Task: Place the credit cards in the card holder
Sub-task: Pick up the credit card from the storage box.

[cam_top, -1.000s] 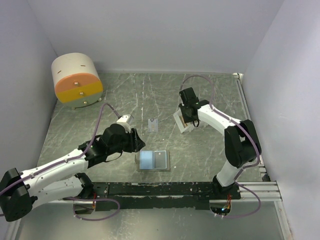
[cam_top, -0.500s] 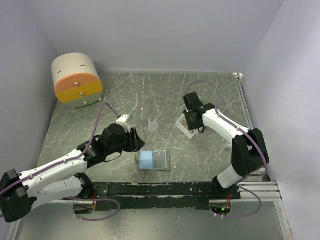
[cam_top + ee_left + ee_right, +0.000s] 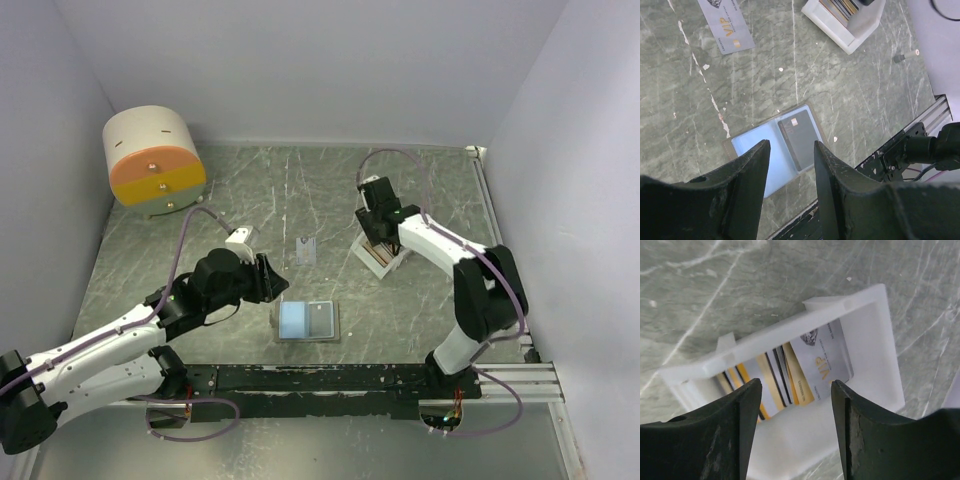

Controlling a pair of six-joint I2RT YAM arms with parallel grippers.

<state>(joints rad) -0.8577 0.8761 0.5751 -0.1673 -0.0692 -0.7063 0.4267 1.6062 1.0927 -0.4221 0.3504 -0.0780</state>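
Movement over the last second belongs mostly to the right hand (image 3: 796, 385): half a second ago it was down at the near side of the white tray (image 3: 867, 315), and now it has drawn back toward the far side and sits above the tray, fingers spread with nothing between them. The tray itself has shifted a little across the tabletop (image 3: 250, 190). That reads as a try at the credit cards (image 3: 790, 365) that has brought none out, so the pick likely has to be lined up again. The left hand (image 3: 791, 146) has also risen a little, its fingers likewise apart and empty, poised over the near-left edge of the card holder (image 3: 307, 320). The card holder lies open on the tabletop near the arm bases, blue lining up, with a dark card (image 3: 800, 140) already on its right half; whether that card is tucked into a pocket I cannot tell. Most of the cards lie overlapping in the tray, directly below the right hand's open fingers. One more pale card (image 3: 725, 25) lies loose and flat between tray and card holder, apart from both hands.
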